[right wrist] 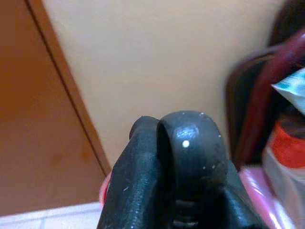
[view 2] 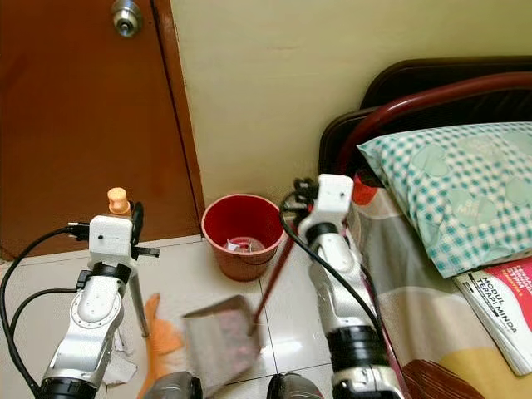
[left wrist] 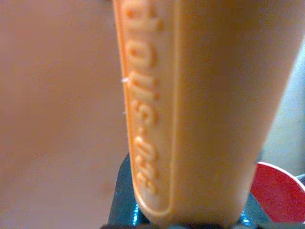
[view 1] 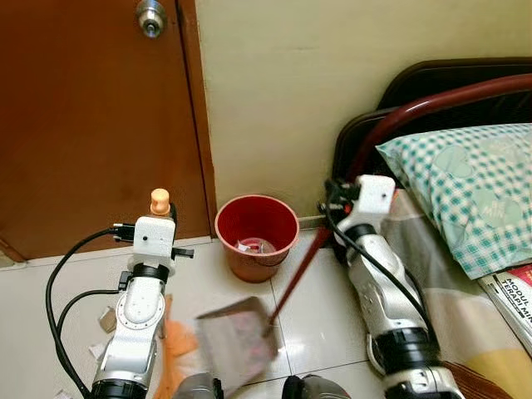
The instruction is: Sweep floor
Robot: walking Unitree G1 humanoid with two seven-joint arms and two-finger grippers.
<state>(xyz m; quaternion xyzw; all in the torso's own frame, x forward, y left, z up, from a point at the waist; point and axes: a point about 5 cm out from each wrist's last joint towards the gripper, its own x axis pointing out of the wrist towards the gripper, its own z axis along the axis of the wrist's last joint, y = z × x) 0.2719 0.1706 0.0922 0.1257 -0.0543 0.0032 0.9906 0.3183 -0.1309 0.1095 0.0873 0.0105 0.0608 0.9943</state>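
My left gripper (view 1: 166, 218) is shut on the orange broom handle (view 1: 160, 200), which stands upright. The left wrist view has that handle (left wrist: 200, 109) right against the lens. The orange bristles (view 1: 176, 347) rest on the tiled floor below. My right gripper (view 1: 334, 199) is shut on the dark red dustpan handle (view 1: 298, 270), which slants down to the blurred grey-brown dustpan (view 1: 237, 341) above the tiles. A black rounded handle end (right wrist: 186, 143) shows in the right wrist view. A red bin (view 1: 256, 234) with scraps inside stands against the wall, just beyond the pan.
A brown door (view 1: 91, 116) stands shut on the left. A bed with a checked pillow (view 1: 465, 187) and books (view 1: 515, 299) is close on the right, with its dark red frame (view 1: 432, 104). Paper scraps (view 2: 116, 366) lie on the floor by the broom.
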